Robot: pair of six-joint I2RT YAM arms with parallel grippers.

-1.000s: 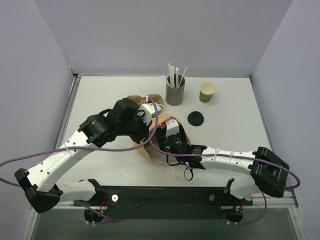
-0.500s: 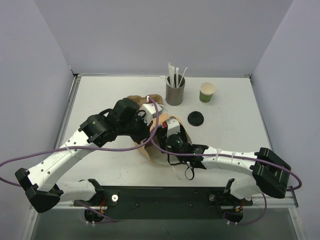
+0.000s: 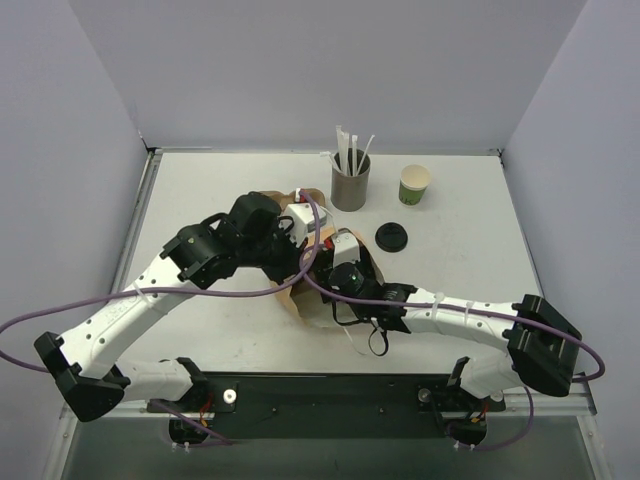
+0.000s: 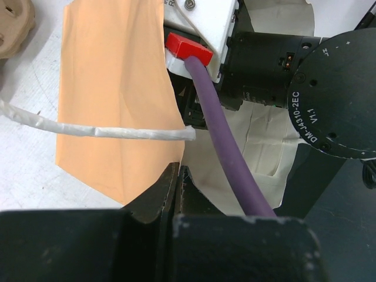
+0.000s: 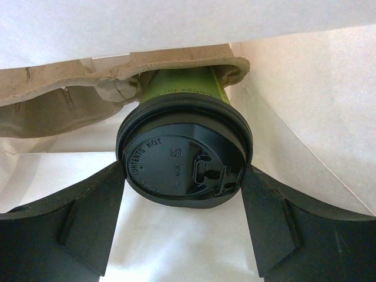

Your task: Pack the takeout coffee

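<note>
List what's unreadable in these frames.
- Top view: takeout coffee and right gripper hidden under the arms.
- Right wrist: cup's base hidden by the cardboard carrier.
- Left wrist: whether the left gripper pinches the paper bag; its fingers cover the contact.
- Top view: straws in the holder too small to count.

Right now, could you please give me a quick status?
Left claw shut at bag mouth. Right claw open at takeout coffee, seated in carrier inside bag. Nothing seen blocking.

- A robot test lab.
- Plain grey walls [image 3: 330, 70] box in one white table [image 3: 200, 200].
- The left arm [image 3: 100, 330] and right arm [image 3: 460, 322], with purple cables [image 3: 220, 293], are bolted at the bottom of the frame.
</note>
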